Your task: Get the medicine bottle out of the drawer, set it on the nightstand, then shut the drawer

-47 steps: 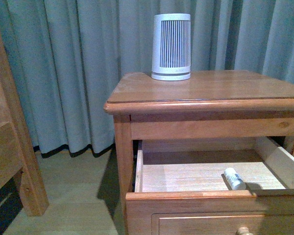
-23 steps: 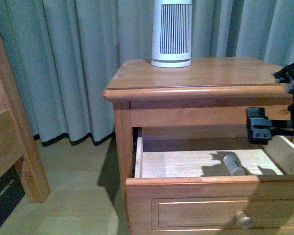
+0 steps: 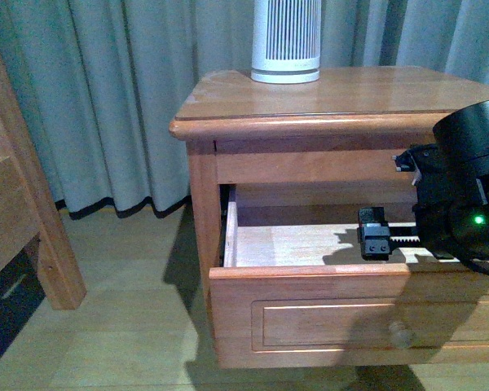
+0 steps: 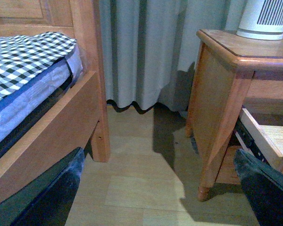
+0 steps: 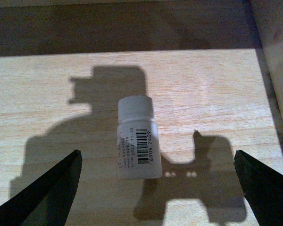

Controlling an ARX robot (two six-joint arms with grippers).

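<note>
medicine bottle (image 5: pixel 137 139) lying on drawer (image 5: pixel 203 84) floor; right claw (image 5: pixel 155 157) spread wide either side, not touching; left claw (image 4: pixel 158 155) wide, empty.

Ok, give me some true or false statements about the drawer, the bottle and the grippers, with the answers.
The drawer is open. True.
The medicine bottle stands upright on the nightstand. False: it lies on its side on the drawer floor.
The right gripper is shut on the bottle. False: it is open, fingers either side, not touching.
A white ribbed canister stands on the nightstand. True.
The left gripper is inside the drawer. False: it hangs open above the floor beside the nightstand.
</note>
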